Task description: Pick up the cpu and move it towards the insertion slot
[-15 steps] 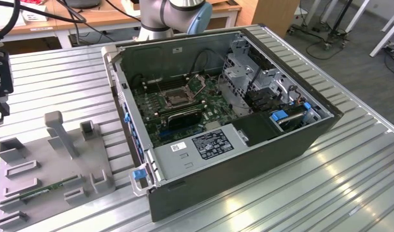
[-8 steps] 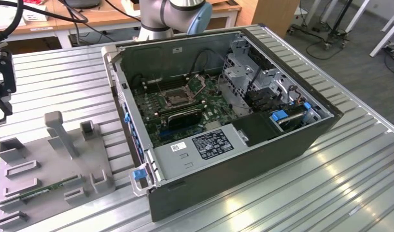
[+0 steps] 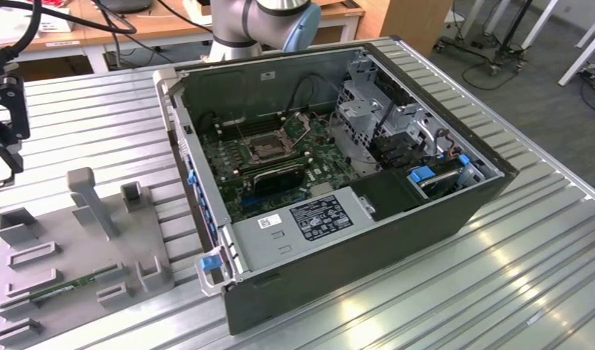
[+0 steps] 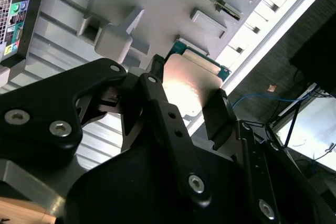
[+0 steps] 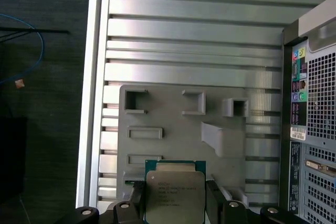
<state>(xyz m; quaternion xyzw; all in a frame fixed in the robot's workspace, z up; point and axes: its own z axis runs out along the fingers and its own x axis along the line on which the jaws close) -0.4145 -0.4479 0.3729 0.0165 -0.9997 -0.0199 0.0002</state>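
Pinching the cpu by two opposite edges, the gripper hangs above the grey holder tray. The pickup looks done. The insertion slot, well to the exterior view's right of that tray inside the computer case, sits unfilled, so the carry is not yet made.

Exterior view overlooks case, both wrist views near holder

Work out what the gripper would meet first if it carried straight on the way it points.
Most likely the grey plastic fixture: the gripper, shut on the cpu, points at it in the first wrist view. Depth is unclear.
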